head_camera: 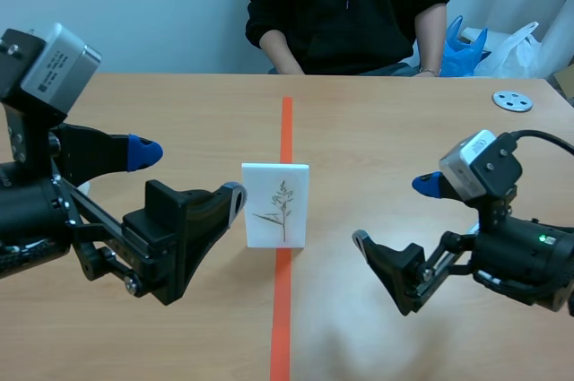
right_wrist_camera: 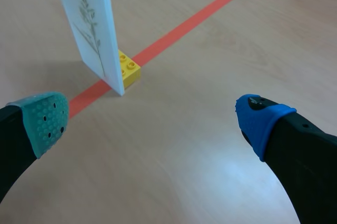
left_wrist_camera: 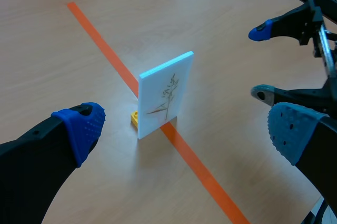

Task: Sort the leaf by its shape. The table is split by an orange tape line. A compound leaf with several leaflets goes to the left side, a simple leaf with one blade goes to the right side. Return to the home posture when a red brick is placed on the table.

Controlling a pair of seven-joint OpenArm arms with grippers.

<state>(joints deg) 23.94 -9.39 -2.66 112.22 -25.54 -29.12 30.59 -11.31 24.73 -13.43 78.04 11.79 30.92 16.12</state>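
**Scene view, near to far.** Lower left of the frame: the left gripper (head_camera: pixel 190 175), fingers spread wide and holding nothing. Lower right: the right gripper (head_camera: pixel 395 212), likewise spread and empty. Between them an orange tape line (head_camera: pixel 285 318) runs from the bottom edge up the middle of the table (head_camera: pixel 377 130).

At the centre of the frame a white card (head_camera: pixel 260 182) stands upright directly on the line, on neither side yet. It bears the leaf (head_camera: pixel 281 208), a thin stem with several small side parts. The card's foot sits against a small yellow brick (right_wrist_camera: pixel 128 69) (hidden behind the card in the scene view).

Upper middle: a person (head_camera: pixel 350 4) sits across the table. Upper right: a grey disc (head_camera: pixel 512 100) lies on the table, with plastic bags (head_camera: pixel 466 45) beyond it. No red brick is visible.

**Likely hazards.**
- The card is tall on a narrow base, so a push high on its face would probably topple it flat.
- A pinch on the card alone may lift it away from the yellow brick.
- The sprig is fine and faint, and it could be misread. It looks compound, which would mean the left side, but a wrong reading sends it right.
- Both grippers flank the card closely, so if both close in at once they could collide.
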